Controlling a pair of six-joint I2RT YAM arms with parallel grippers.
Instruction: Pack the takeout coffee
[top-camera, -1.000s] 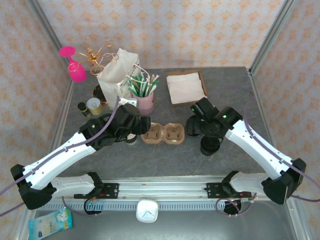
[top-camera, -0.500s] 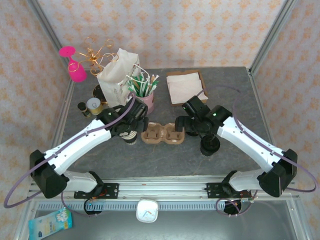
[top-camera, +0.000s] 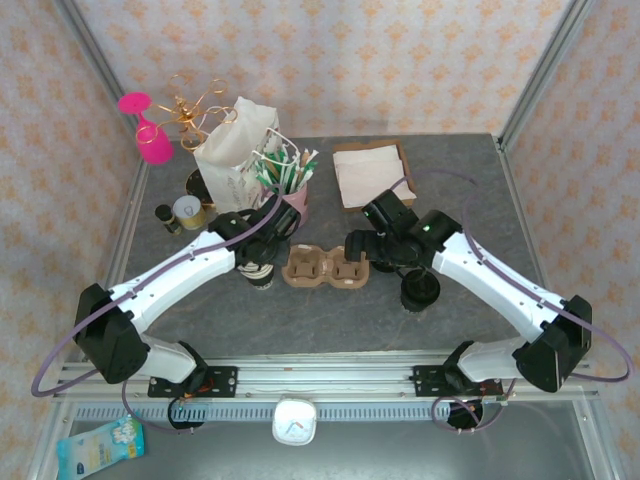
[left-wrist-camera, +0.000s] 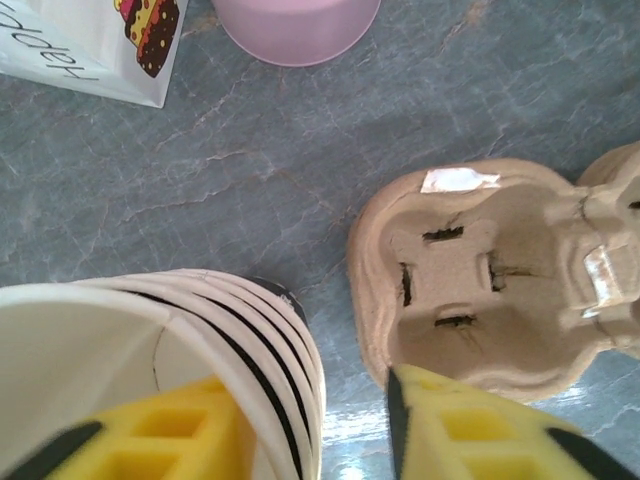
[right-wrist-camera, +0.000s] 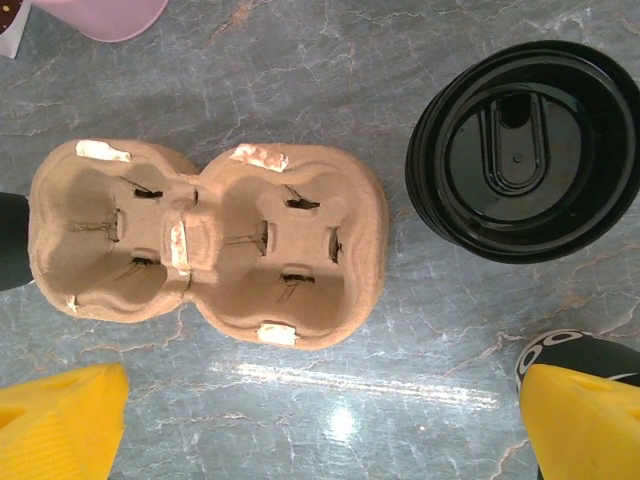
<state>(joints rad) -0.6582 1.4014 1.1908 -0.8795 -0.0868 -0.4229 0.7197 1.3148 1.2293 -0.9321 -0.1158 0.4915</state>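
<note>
Yellow fingers (left-wrist-camera: 150, 445) of the left gripper (left-wrist-camera: 300, 405) straddle the rim of stacked lidless cream paper cups (left-wrist-camera: 240, 320), half-open, not clamped. The right gripper (right-wrist-camera: 320, 388) gapes empty above the brown two-hole cardboard carrier (right-wrist-camera: 210, 240); the black-lidded takeout coffee (right-wrist-camera: 525, 150) stands just beside that carrier.

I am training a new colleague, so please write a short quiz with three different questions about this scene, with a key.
1. True or false: both holes of the cardboard carrier are empty.
2. One finger of the left claw is inside what? A) the stack of paper cups B) the pink cup C) the paper bag
3. Fill in: in the right wrist view, the black lid lies to the ___ of the carrier.
Key: 1 true; 2 A; 3 right.
</note>
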